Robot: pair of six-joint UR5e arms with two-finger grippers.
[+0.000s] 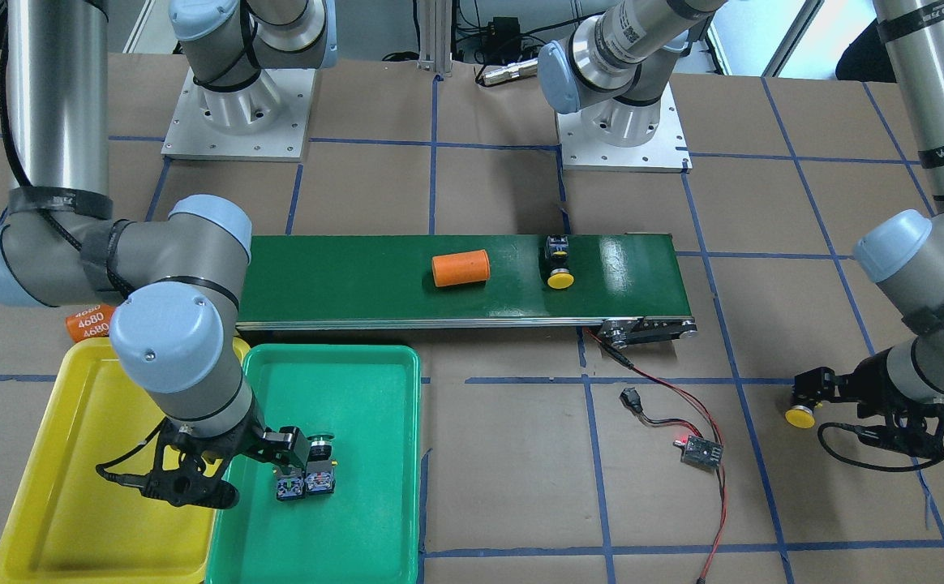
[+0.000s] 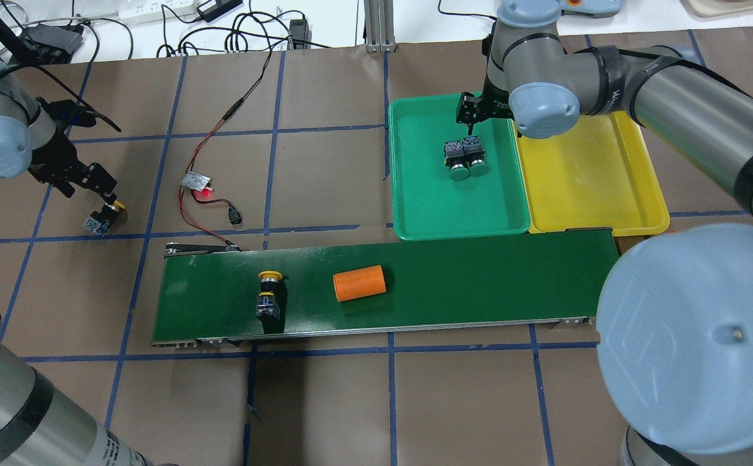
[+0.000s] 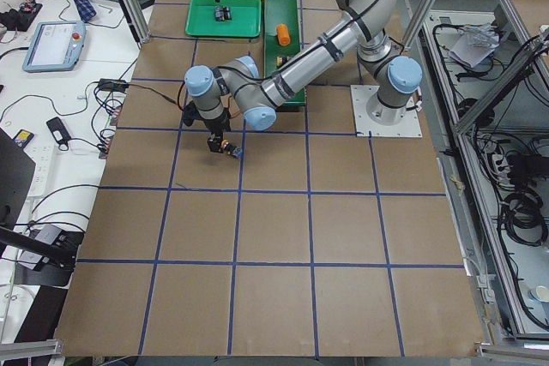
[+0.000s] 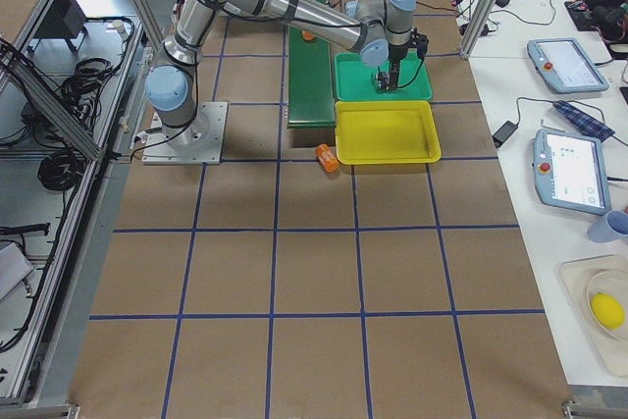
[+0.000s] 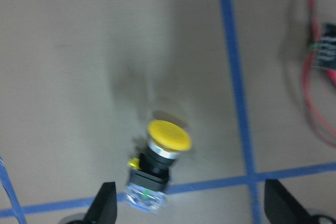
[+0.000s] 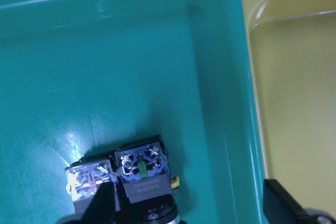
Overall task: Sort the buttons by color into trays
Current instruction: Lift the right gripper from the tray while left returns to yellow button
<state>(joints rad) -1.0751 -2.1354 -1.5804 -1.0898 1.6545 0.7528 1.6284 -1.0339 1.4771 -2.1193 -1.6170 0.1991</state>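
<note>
My left pincer (image 5: 191,205) and right pincer (image 6: 191,205) gape, empty.
Left over 1 yellow button (image 5: 160,156), lower centre; right over 2 green buttons (image 6: 123,174) in green tray (image 6: 157,51), lower left.

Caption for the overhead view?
Right gripper above two green buttons in the green tray; left gripper over a yellow button; second yellow button on belt.

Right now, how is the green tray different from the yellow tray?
The green tray is green; the yellow tray is yellow. The green tray holds two buttons lying side by side, while the yellow tray holds nothing. The right gripper hangs open over the green tray, not the yellow tray. Both are shallow rectangles with rounded corners, sitting side by side next to the conveyor belt.
</note>
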